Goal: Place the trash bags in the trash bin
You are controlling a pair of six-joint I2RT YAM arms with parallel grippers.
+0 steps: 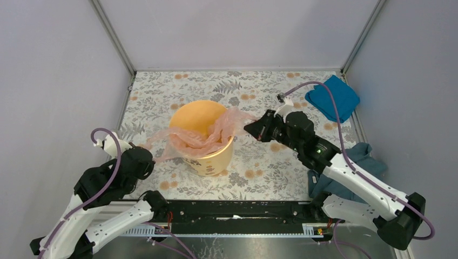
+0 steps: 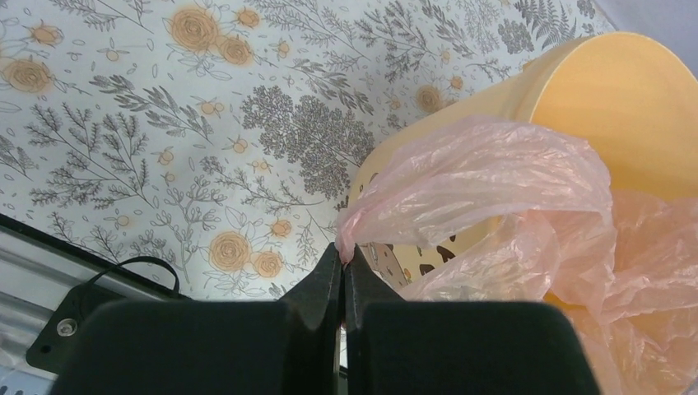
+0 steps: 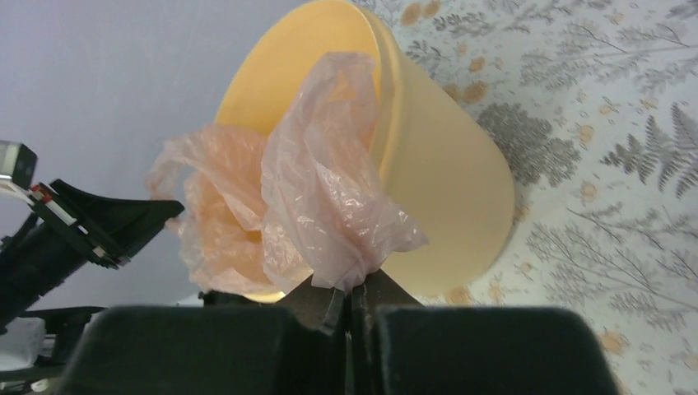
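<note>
The yellow-orange trash bin [image 1: 208,160] stands upright mid-table. The pale pink trash bag [image 1: 194,141] lies bunched in its mouth, with one edge drawn out over the rim to each side. My left gripper [image 1: 153,160] is shut on the bag's left edge, left of the bin and outside it; in the left wrist view [image 2: 343,252] the film [image 2: 469,177] runs from the fingertips to the bin [image 2: 609,107]. My right gripper [image 1: 249,129] is shut on the right edge, just right of the rim; in the right wrist view [image 3: 352,286] the bag [image 3: 321,189] hangs before the bin [image 3: 444,181].
A bright blue folded cloth [image 1: 332,97] lies at the back right corner. A dark teal cloth [image 1: 361,159] lies under the right arm at the right edge. Grey walls enclose the flowered table on three sides. A black rail [image 1: 232,211] runs along the near edge.
</note>
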